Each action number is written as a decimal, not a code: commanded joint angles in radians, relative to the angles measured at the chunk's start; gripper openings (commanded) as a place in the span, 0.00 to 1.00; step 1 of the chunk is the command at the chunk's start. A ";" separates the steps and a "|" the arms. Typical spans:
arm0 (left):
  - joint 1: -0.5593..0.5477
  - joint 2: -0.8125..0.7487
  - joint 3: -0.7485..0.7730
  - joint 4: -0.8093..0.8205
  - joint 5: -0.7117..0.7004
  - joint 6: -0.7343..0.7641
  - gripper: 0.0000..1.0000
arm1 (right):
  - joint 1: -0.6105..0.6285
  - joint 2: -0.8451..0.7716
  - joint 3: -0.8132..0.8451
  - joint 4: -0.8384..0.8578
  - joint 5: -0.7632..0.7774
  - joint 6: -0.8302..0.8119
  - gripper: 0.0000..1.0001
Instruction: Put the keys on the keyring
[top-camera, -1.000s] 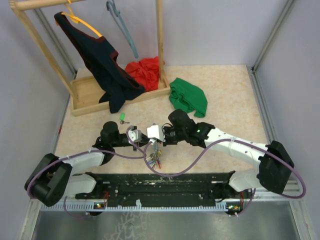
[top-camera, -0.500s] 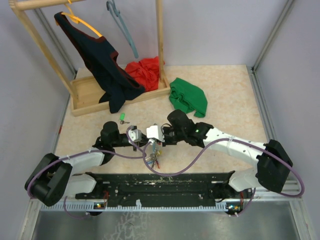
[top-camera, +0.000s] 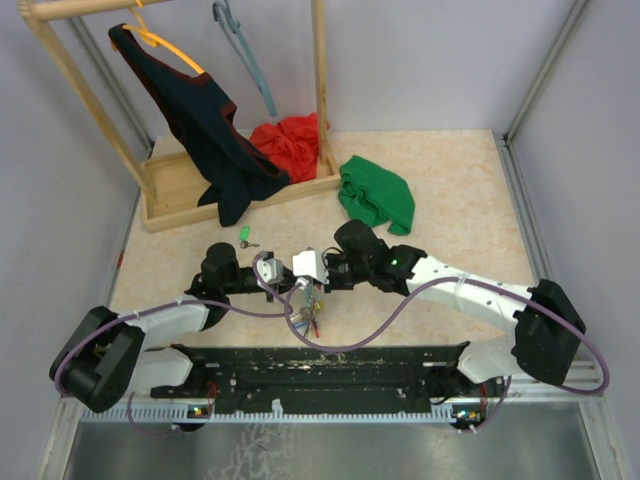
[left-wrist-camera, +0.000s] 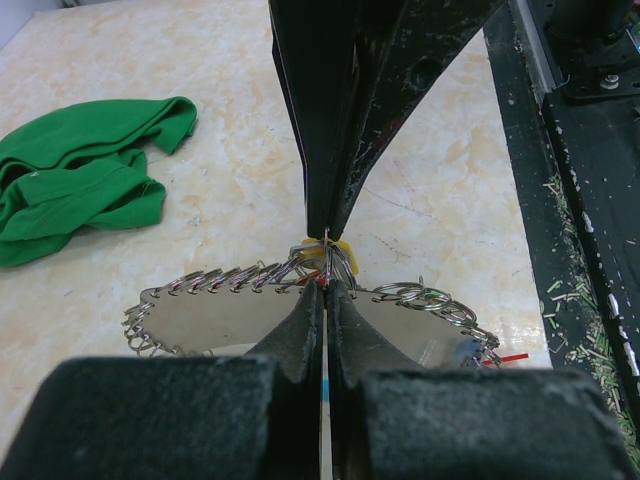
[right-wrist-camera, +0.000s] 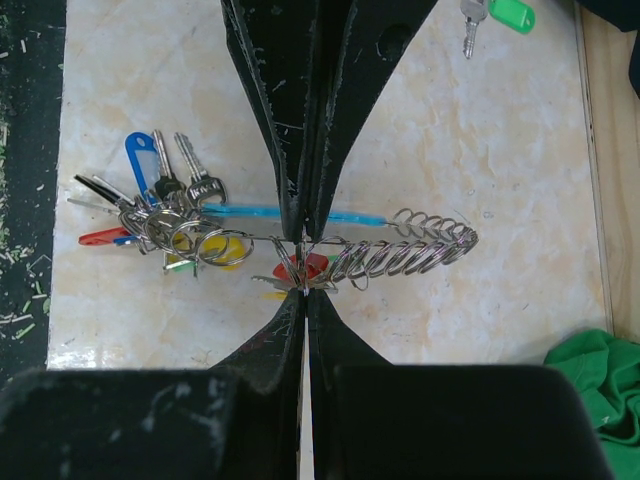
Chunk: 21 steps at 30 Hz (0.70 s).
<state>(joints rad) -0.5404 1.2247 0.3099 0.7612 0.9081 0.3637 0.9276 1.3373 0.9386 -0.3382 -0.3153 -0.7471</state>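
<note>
The keyring (top-camera: 305, 308) hangs between my two grippers above the table's front middle. In the right wrist view its light-blue segment (right-wrist-camera: 245, 212) and its cluster of coloured-tagged keys (right-wrist-camera: 160, 200) lie to the left. My left gripper (left-wrist-camera: 325, 285) is shut on the keyring's wire (left-wrist-camera: 220, 280). My right gripper (right-wrist-camera: 305, 292) is shut on the keyring's wire too, tip to tip with the left gripper. In the top view they meet, left gripper (top-camera: 285, 284) and right gripper (top-camera: 303, 284). A green-tagged key (top-camera: 244, 237) lies loose on the table, also in the right wrist view (right-wrist-camera: 495, 15).
A wooden clothes rack (top-camera: 170, 190) stands at the back left with a dark garment (top-camera: 205, 130) on a hanger and a red cloth (top-camera: 290, 140) on its base. A green cloth (top-camera: 378, 192) lies behind the grippers. The black base rail (top-camera: 320, 370) runs along the front edge.
The right gripper and the hanging key cluster have hardly moved. Both grippers stay shut.
</note>
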 joint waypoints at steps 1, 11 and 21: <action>0.005 -0.004 0.029 0.036 0.016 0.004 0.00 | 0.011 -0.046 0.022 0.036 0.000 0.014 0.00; 0.004 -0.008 0.029 0.036 -0.004 0.003 0.00 | 0.011 -0.040 0.049 -0.044 -0.075 0.015 0.00; 0.004 -0.014 0.026 0.037 -0.003 0.000 0.00 | 0.013 -0.031 0.058 -0.074 -0.088 0.055 0.00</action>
<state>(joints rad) -0.5404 1.2247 0.3103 0.7620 0.8906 0.3634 0.9279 1.3155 0.9382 -0.4171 -0.3992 -0.7155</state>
